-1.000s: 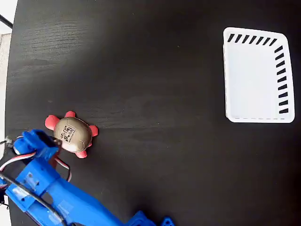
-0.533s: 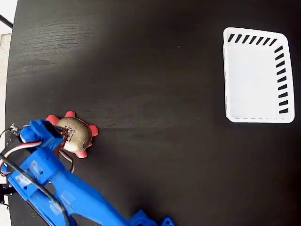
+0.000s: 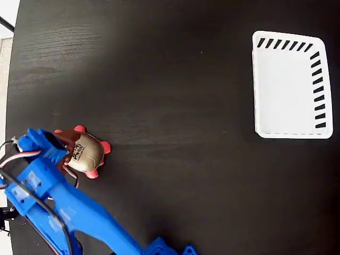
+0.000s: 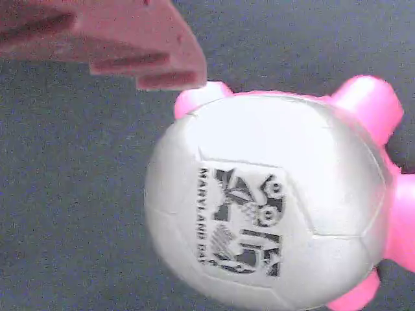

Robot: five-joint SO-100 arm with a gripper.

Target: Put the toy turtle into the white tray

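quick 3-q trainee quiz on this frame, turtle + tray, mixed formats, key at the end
1. True or false: the toy turtle already lies inside the white tray.
2. In the fixed view, where is the gripper relative to the turtle? A) far right, above the tray B) at the turtle's left side, over its head end C) at the top edge of the table
3. Fill in: in the wrist view, the first word printed on the turtle's shell reads ____.

Key:
1. False; the turtle sits on the black table at lower left, and the tray at upper right holds nothing.
2. B
3. MARYLAND
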